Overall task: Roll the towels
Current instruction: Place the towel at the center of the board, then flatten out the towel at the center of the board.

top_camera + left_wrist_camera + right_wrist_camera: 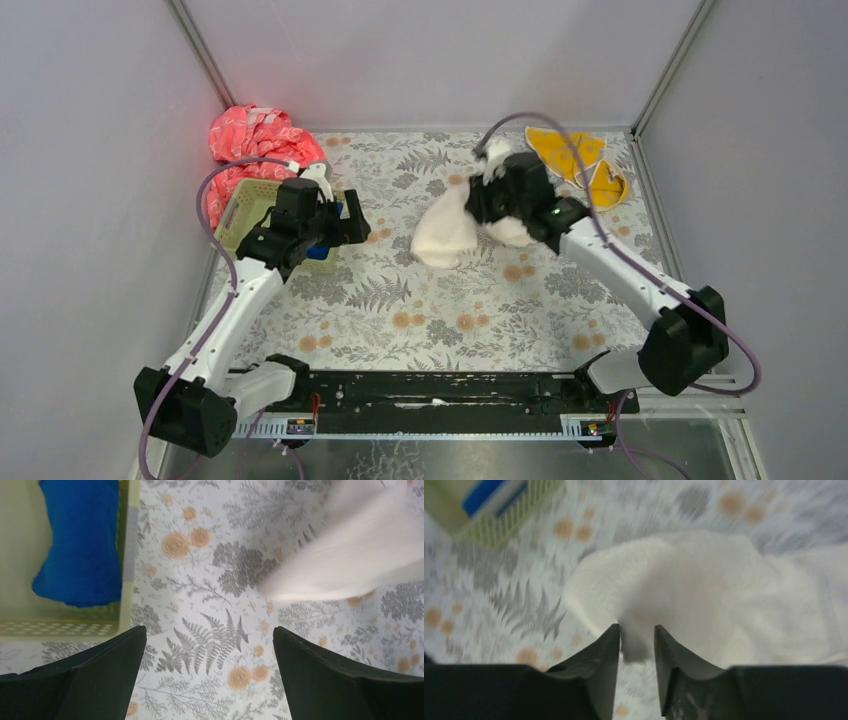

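The cream-white soft cloth towel (684, 580), being let go by the right gripper (637, 632), must likely be laid flat for rolling; the left gripper (209, 630) is spread empty.

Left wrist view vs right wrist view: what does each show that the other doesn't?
Left wrist only: the left gripper, open and empty. Right wrist only: the right gripper opening, letting go of the cream-white cloth towel. Both: that towel, the floral-print tablecloth, and the pale green plastic basket holding the royal blue cloth towel, only a blurred blue patch in the right wrist view.
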